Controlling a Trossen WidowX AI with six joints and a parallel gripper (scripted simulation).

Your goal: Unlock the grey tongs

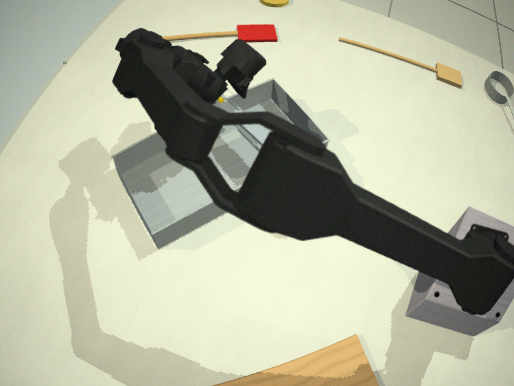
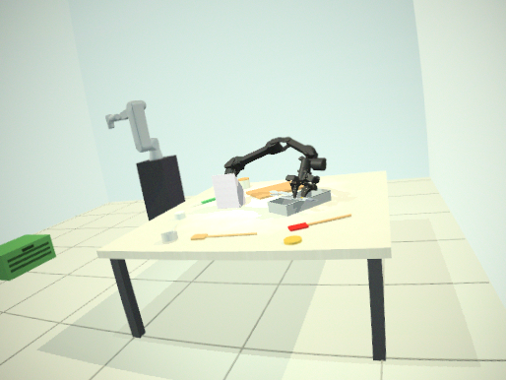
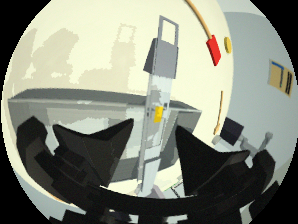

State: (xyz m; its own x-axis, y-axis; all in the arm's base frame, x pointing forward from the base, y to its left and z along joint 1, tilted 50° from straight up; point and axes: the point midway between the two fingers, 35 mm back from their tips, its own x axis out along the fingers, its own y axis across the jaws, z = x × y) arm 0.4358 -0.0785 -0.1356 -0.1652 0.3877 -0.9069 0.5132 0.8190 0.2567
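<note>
The grey tongs [image 3: 161, 76] lie shut across the rim of the grey roasting tin [image 1: 165, 210] [image 2: 287, 208] [image 3: 67, 96], with their loop end out over the table. In the wrist view my gripper [image 3: 154, 125] [image 2: 300, 189] is open, low over the tin, with one dark finger on each side of the tongs near their yellow lock [image 3: 158, 116] [image 1: 220, 100]. In the top view my arm hides most of the tongs. The wooden board [image 1: 320, 367] [image 2: 268, 189] lies apart from the tin, at the table's near edge in the top view.
A red-headed spatula [image 1: 256, 32] [image 2: 297, 226] [image 3: 214, 48], a wooden spatula [image 1: 447, 74] [image 2: 221, 235] and a yellow disc [image 1: 274, 2] [image 2: 292, 240] lie beyond the tin. A grey ring [image 1: 497, 87] lies at the right. The arm's grey base block [image 1: 450, 305] stands near the board.
</note>
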